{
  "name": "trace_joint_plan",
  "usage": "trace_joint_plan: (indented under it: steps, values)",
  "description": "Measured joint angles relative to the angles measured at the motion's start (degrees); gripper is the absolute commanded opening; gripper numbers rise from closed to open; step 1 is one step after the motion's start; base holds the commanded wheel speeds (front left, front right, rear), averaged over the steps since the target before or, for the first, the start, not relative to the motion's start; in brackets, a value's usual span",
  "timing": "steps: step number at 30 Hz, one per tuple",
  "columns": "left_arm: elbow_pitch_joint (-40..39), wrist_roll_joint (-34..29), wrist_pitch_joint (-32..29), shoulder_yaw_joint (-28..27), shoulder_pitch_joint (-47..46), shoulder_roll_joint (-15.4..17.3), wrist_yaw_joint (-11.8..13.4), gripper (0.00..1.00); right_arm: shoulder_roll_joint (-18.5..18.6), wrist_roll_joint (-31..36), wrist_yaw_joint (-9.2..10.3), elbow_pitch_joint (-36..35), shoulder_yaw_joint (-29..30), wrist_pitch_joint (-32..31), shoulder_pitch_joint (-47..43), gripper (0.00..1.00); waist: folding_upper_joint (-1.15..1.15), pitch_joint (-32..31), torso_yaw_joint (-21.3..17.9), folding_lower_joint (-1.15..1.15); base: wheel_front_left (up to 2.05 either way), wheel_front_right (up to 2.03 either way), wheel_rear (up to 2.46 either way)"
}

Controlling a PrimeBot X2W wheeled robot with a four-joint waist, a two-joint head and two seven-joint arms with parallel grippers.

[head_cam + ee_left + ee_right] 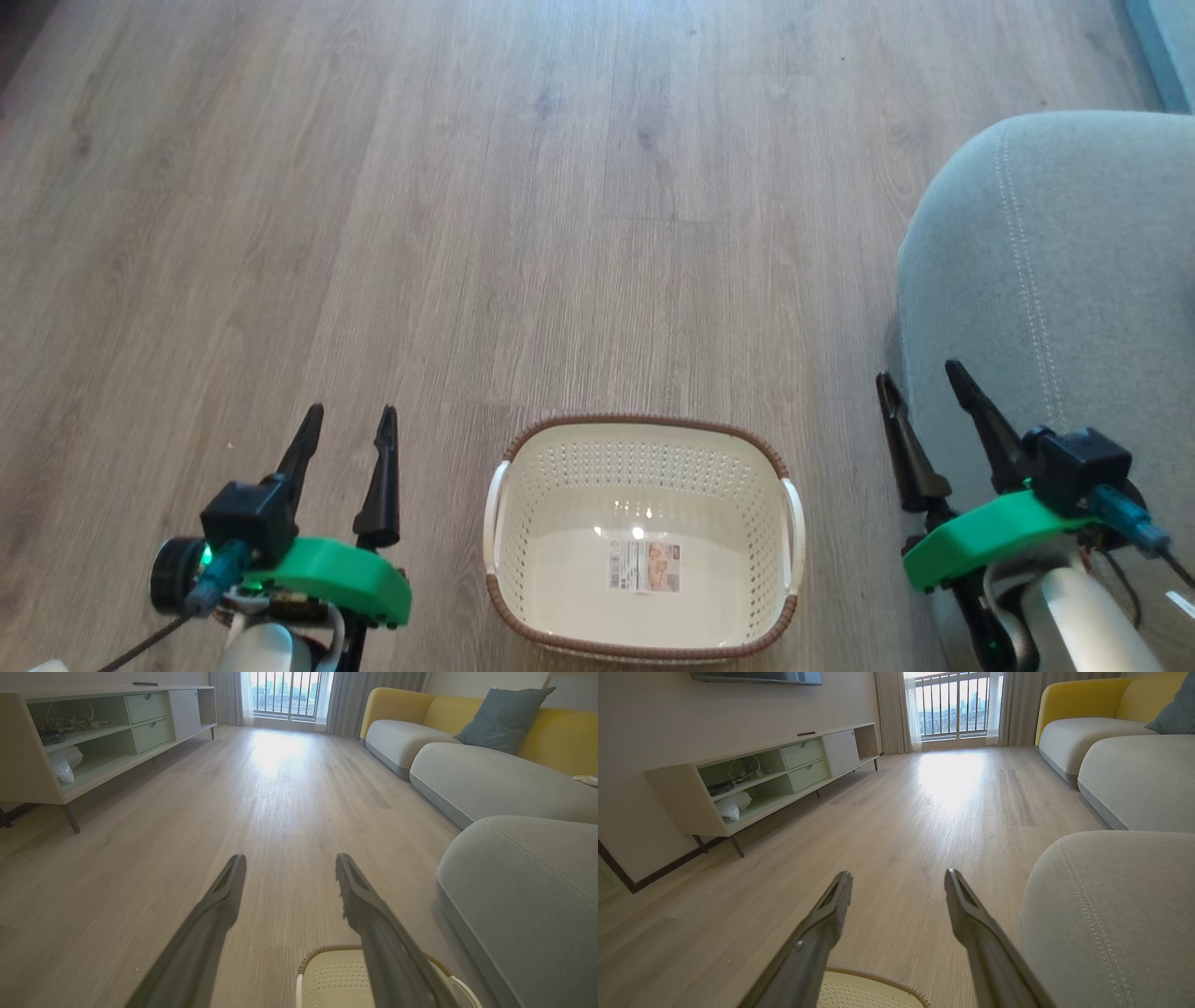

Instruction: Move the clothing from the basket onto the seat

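- First, at the left, the left gripper [352, 411] hovers over the wooden floor [467, 187] just beside the basket. Its two dark fingers are spread wide with nothing between them.
- Next, the basket [644, 457] stands upright on the floor between the two arms. Its inside carries just a printed label [644, 567] on the bottom.
- Where the clothing lies I cannot tell, so the basket looks unloaded.
- As cloth, it should handle light, limp and sturdy, and will likely drape and slip. I would pinch a bunched fold near the middle rather than a hem, then lift clear of the rim.
- Further right, the right gripper [918, 373] hangs with its fingers parted, holding nothing, at the seat's near edge.
- Finally, the seat [1055, 280], a soft grey cushion with a pale seam, sits near the basket's right side.
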State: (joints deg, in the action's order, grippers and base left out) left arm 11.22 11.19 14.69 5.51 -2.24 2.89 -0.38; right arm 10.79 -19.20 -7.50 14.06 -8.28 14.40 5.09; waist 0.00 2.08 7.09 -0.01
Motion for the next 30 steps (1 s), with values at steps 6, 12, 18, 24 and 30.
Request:
trace_joint_plan:
  steps: [6,12,18,24,30]
  values:
    - [0.57,0.01,0.00,0.37,0.02,0.00,-0.37,1.00,-1.40,0.56,0.00,0.48,0.04,0.00,-0.03,1.00,0.00,-0.56,0.38,0.00,0.00,0.00,0.00]
    - [0.70,0.96,0.00,0.58,0.05,0.00,-0.93,1.00,-1.51,0.56,0.00,0.80,0.08,0.00,-0.03,1.00,0.00,-0.68,0.31,0.00,0.00,0.00,0.00]
    - [0.69,1.44,0.00,0.57,0.10,0.00,-1.02,1.00,-1.51,0.56,0.00,0.85,0.07,0.00,-0.03,1.00,0.00,-0.74,0.09,0.00,0.00,0.00,0.00]
    - [1.04,2.41,0.00,0.55,0.10,0.00,-1.78,1.00,-1.52,0.55,0.00,1.05,0.08,0.00,-0.02,1.00,0.00,-0.50,-0.20,0.01,0.00,0.00,0.00]
    - [1.01,4.13,0.00,0.29,0.10,0.00,-2.31,1.00,-1.52,0.55,0.00,1.08,0.08,0.00,-0.02,1.00,0.00,-0.32,-0.52,0.00,0.00,0.00,0.00]
